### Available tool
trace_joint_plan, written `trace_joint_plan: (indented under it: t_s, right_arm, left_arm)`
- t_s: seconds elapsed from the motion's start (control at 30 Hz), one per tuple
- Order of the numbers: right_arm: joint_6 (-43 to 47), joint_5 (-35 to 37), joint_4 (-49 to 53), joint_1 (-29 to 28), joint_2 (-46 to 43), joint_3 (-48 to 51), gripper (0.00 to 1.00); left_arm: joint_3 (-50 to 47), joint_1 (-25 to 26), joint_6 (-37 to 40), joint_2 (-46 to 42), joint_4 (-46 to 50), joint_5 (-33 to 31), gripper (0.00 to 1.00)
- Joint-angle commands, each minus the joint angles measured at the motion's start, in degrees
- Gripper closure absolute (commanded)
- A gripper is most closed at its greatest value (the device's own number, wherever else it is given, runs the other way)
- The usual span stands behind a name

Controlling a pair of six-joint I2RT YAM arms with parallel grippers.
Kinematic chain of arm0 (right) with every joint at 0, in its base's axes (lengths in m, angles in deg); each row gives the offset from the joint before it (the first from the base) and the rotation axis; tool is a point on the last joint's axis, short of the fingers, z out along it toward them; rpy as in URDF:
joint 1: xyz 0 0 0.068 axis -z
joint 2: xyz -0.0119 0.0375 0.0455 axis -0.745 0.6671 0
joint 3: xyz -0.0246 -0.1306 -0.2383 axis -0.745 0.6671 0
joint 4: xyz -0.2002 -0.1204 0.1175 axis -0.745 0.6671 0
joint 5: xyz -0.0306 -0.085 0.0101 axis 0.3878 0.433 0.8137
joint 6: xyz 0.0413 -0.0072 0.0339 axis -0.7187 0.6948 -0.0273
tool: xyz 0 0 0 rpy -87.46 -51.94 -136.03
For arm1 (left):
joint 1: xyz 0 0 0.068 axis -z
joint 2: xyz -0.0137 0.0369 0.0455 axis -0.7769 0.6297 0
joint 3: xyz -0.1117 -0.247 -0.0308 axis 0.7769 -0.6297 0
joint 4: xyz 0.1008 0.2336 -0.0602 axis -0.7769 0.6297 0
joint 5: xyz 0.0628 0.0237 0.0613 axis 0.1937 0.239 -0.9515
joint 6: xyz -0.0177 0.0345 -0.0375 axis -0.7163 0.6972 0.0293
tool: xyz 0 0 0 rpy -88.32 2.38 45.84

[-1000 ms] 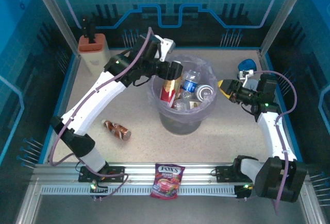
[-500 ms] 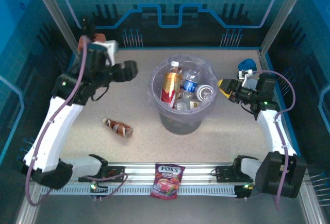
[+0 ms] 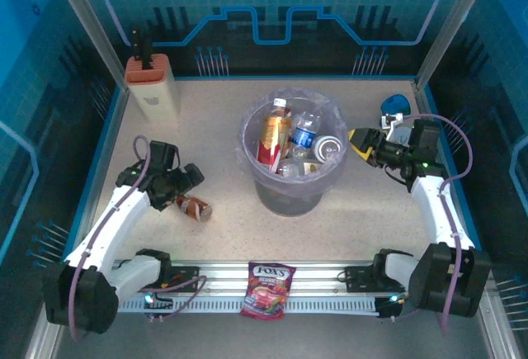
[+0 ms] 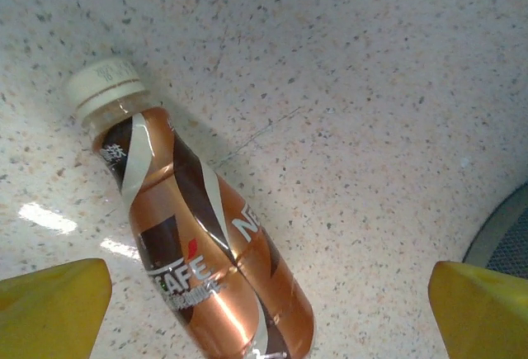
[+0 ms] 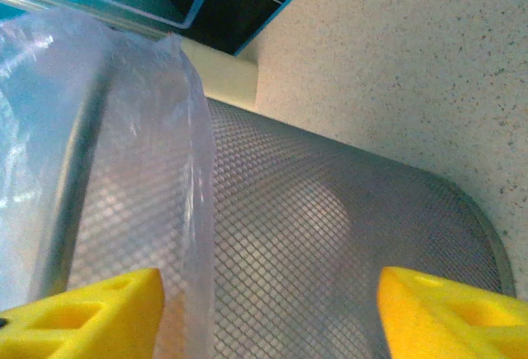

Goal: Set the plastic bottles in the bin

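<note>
A brown coffee bottle (image 3: 194, 207) with a white cap lies on its side on the table, left of the bin (image 3: 289, 198). My left gripper (image 3: 186, 184) hovers just over it, open. In the left wrist view the bottle (image 4: 198, 252) lies between the two wide yellow fingertips (image 4: 49, 309), untouched by either. The grey mesh bin with its purplish bag holds several bottles, among them a red and gold one (image 3: 271, 138) and a clear blue-labelled one (image 3: 305, 136). My right gripper (image 3: 356, 140) stands open beside the bin's right rim, facing the mesh wall (image 5: 330, 235), with nothing between its fingers.
A beige block with an orange top (image 3: 153, 82) stands at the back left. A red FOX'S candy bag (image 3: 268, 287) lies on the front rail. A blue and white cup (image 3: 394, 107) sits behind my right gripper. Blue walls enclose the table.
My left arm pulled away from the bin, swung left and came down over the brown bottle, its jaws widening. The red and gold bottle stayed in the bin. My right gripper opened a little wider.
</note>
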Motion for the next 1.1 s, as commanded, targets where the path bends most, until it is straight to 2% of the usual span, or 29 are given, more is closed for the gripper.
trace_joint_plan:
  t_s: [0.0,0.17,0.3,0.47,0.73,0.8,0.93,1.07]
  right_arm:
    - [3.83,0.49,4.76,0.45,-1.74,-1.93,0.24]
    - [5.18,1.3,6.84,1.12,-2.55,-1.83,0.2]
    - [5.54,1.6,7.02,1.71,-2.46,-1.42,0.2]
    - [7.0,2.6,9.79,1.87,-2.29,-2.27,0.19]
    - [5.84,3.0,7.73,1.91,-2.73,0.84,0.19]
    - [6.23,2.81,8.13,1.93,-2.52,0.87,0.19]
    - [6.56,2.51,8.65,1.93,-2.91,1.07,0.19]
    - [7.48,3.52,9.73,1.85,-3.71,1.33,0.19]
  left_arm:
    - [-3.51,-0.52,-6.03,0.62,-8.37,1.01,0.01]
    - [-9.04,-0.51,-10.15,2.88,-15.46,4.06,0.01]
    - [-10.55,-0.5,-10.44,5.13,-15.71,4.46,0.02]
    - [-14.5,-0.59,-11.37,5.68,-18.32,4.55,0.11]
    - [-16.46,-1.07,-12.89,8.38,-23.23,2.74,0.19]
    - [-16.22,-1.56,-12.52,9.28,-23.94,2.68,0.18]
    - [-15.32,-3.32,-11.38,10.49,-23.73,2.58,0.07]
    - [-16.31,-5.69,-11.04,9.85,-23.7,2.44,0.07]
